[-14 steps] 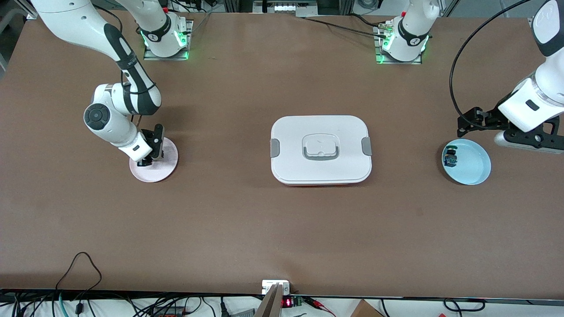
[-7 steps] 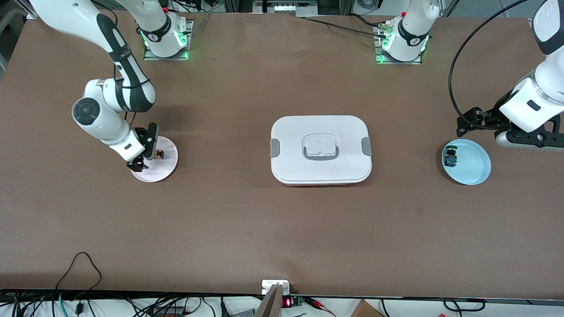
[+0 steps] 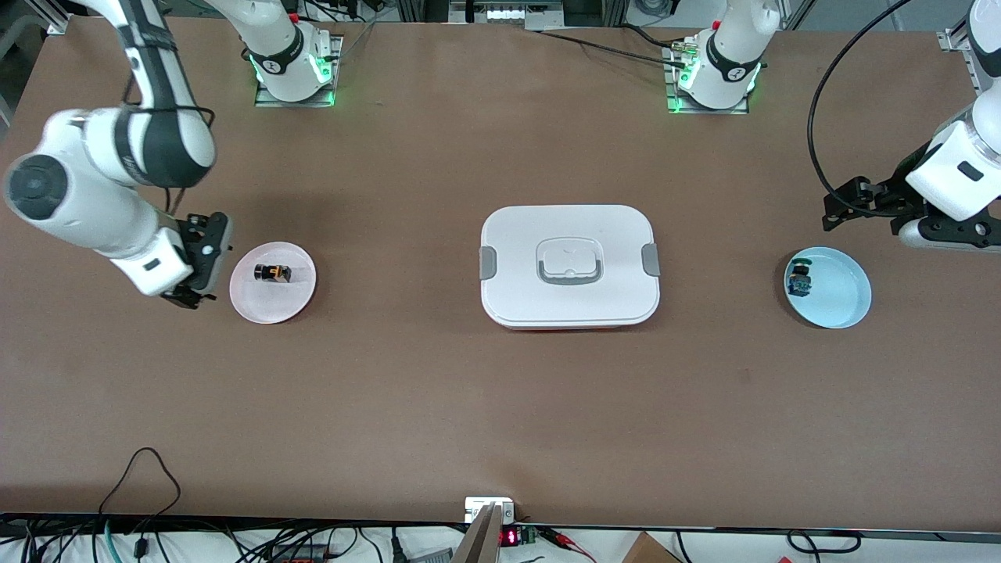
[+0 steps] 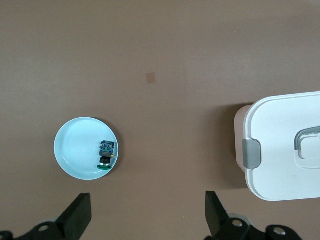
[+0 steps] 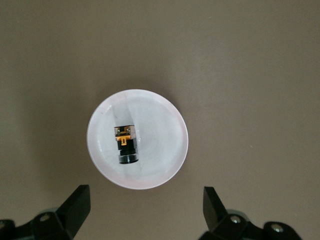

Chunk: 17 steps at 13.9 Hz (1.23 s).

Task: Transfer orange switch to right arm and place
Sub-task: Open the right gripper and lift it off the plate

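The orange switch point(image 3: 272, 273) lies on its side on the pink plate point(image 3: 293, 297), toward the right arm's end of the table. It also shows in the right wrist view point(image 5: 126, 145), lying in the middle of the plate point(image 5: 162, 127). My right gripper point(image 3: 201, 266) is open and empty, raised over the bare table beside the plate; in its own view the gripper point(image 5: 145, 212) has its jaws wide apart. My left gripper point(image 3: 838, 207) is open and empty above the table by the blue plate point(image 3: 841, 301), and it shows open in its own view point(image 4: 148, 220).
A white lidded box point(image 3: 569, 266) with grey clips sits mid-table and shows in the left wrist view point(image 4: 280, 150). The blue plate point(image 4: 75, 152) holds a small green and blue switch point(image 3: 799, 280), also in the left wrist view point(image 4: 106, 154). Cables run along the table's front edge.
My right gripper has let go of the orange switch onto the pink plate, then risen and drawn away toward the right arm's end. My left gripper has risen slightly.
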Motion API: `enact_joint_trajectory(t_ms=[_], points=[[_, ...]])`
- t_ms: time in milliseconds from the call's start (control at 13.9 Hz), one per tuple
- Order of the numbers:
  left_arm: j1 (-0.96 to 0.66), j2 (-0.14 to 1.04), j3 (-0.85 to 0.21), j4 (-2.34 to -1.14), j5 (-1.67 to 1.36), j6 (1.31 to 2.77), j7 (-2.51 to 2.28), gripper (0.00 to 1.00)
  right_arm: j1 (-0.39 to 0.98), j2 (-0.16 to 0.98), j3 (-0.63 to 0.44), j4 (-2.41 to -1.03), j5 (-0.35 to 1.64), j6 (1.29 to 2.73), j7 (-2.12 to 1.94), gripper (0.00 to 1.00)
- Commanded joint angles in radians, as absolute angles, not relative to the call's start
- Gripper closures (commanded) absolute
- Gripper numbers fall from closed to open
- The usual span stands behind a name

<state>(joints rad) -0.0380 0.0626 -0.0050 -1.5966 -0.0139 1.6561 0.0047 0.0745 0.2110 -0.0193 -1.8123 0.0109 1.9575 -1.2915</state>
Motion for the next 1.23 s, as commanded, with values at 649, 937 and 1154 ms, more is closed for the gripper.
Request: enact_joint_trajectory(t_ms=[649, 937, 1154], points=[[-0.037, 0.060, -0.009, -1.578, -0.017, 1.631, -0.003, 0.00, 0.109, 0.207, -0.012, -1.516, 0.136, 1.450, -0.145, 0.00], [-0.038, 0.060, -0.009, -1.578, -0.015, 1.631, -0.003, 0.00, 0.083, 0.216, -0.023, -1.483, 0.118, 1.477, -0.133, 0.00], [-0.040, 0.060, -0.012, -1.577, -0.017, 1.631, -0.003, 0.00, 0.066, 0.213, -0.038, -1.485, 0.048, 1.551, -0.089, 0.00]])
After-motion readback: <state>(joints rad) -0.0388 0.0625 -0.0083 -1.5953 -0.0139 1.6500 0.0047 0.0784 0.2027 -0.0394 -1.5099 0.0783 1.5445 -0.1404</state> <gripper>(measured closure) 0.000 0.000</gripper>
